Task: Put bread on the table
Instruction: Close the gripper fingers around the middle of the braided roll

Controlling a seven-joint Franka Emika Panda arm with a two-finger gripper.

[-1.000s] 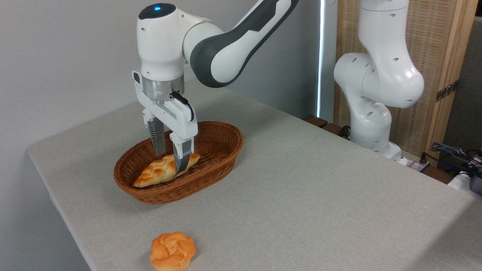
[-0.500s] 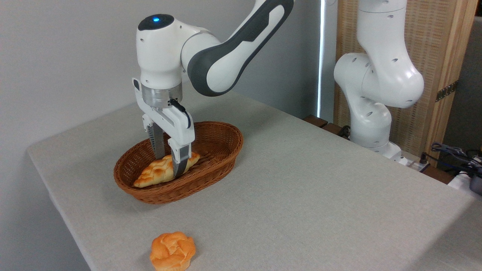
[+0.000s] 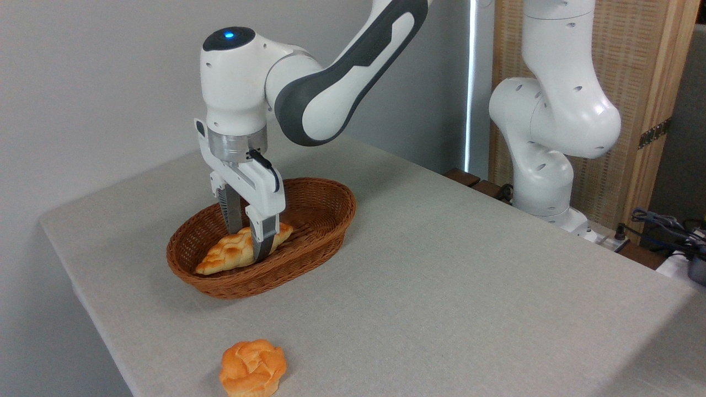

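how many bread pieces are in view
2: a golden-yellow braided loaf lying inside the brown oval wicker basket, and a small round orange bun on the grey-beige cloth table. None seem hidden.

The hand is covering the middle of the bread, and one of its fingertips is sinking out of sight behind the loaf, so I cannot tell whether they are gripping it. The basket rim is hiding the loaf's underside. The round bun is being clipped by the bottom edge, like the bench at the right
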